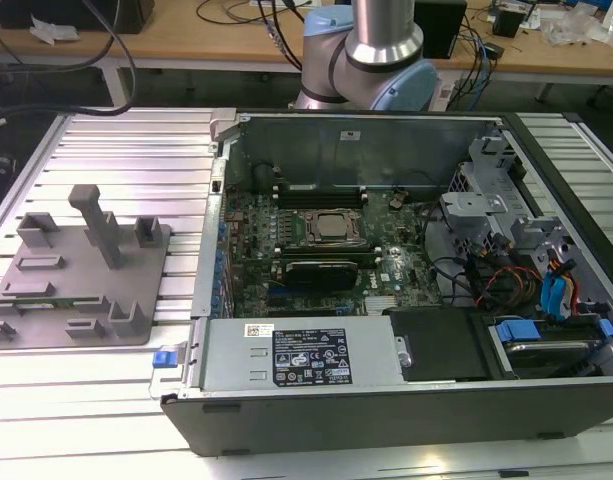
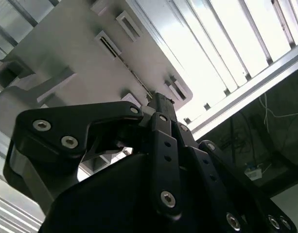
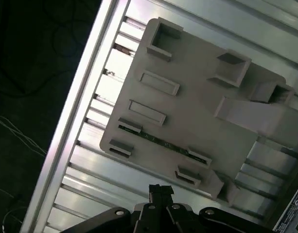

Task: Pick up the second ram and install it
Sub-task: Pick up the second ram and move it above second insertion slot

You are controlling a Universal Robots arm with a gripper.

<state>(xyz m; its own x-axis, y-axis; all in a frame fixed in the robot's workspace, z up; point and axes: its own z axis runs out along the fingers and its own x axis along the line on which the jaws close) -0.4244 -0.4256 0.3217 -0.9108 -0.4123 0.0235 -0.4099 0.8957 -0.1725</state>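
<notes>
A thin, long green circuit-board memory stick (image 3: pixel 163 144) sits in a flat grey plastic fixture plate (image 3: pixel 197 97), lodged between small raised grey blocks. The black jaws hang above the plate. They are closed narrow, fingertips (image 3: pixel 161 191) together with nothing gripped. The memory stick lies apart from them, not between them.

In the exterior view the plate rests on a ribbed aluminium surface (image 1: pixel 116 140), to the exterior view's left of an open dark desktop computer case (image 1: pixel 386 415). Inside the case, a grey metal power-supply box (image 1: pixel 231 365) carries a black printed label (image 1: pixel 311 357) and a small white barcode sticker (image 1: pixel 258 330). A corner of another white printed label (image 3: pixel 292 213) shows in the first wrist view. Behind the case stands the silver-and-blue arm (image 1: pixel 376 50), with a wooden surface (image 1: pixel 186 45) beyond it.
</notes>
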